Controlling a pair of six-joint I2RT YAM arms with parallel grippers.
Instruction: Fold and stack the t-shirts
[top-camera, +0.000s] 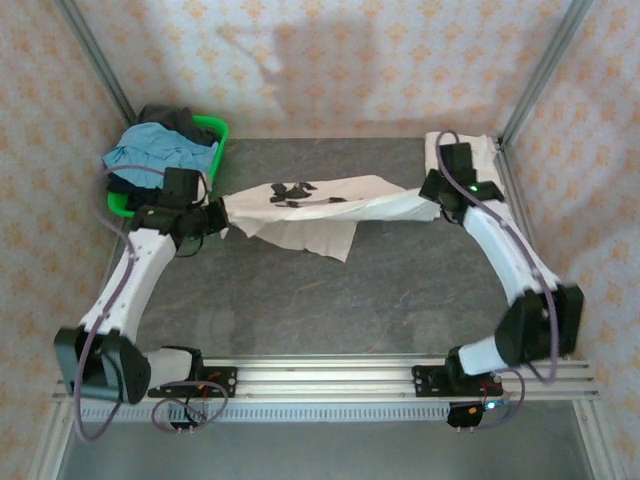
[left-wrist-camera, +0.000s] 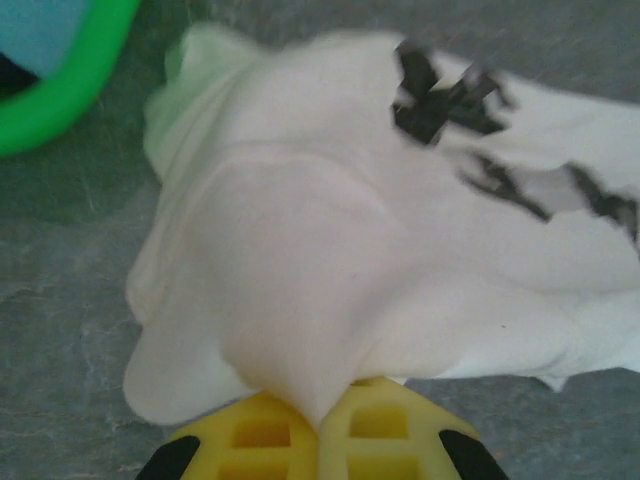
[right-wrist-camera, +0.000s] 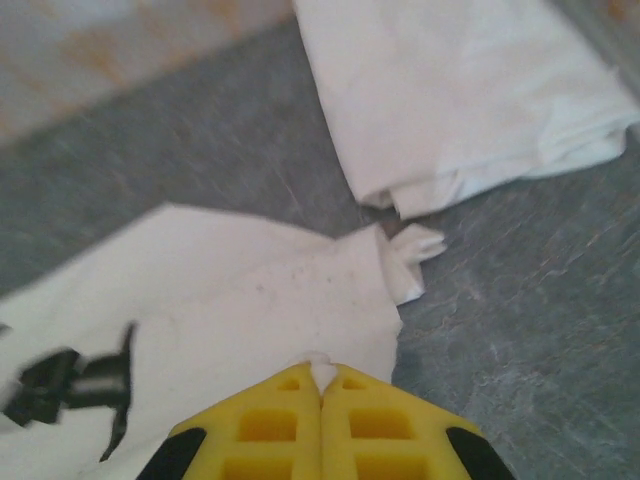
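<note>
— Well, what do we see far left?
— We see a green basket at the back corner of the desk. A blue cloth and a dark cloth lie in it.
— And next to it?
— The left jaws are shut tight on one end of the t-shirt with the black picture.
— Where is that t-shirt?
— It is pulled long between both arms, across the back part of the desk. A loose flap droops in the middle. We cannot tell if the flap touches the desk.
— And on the right?
— The right jaws are shut too, pinching the other end. Just behind them we see a folded cream t-shirt, flat on the desk in the far right corner.
</note>
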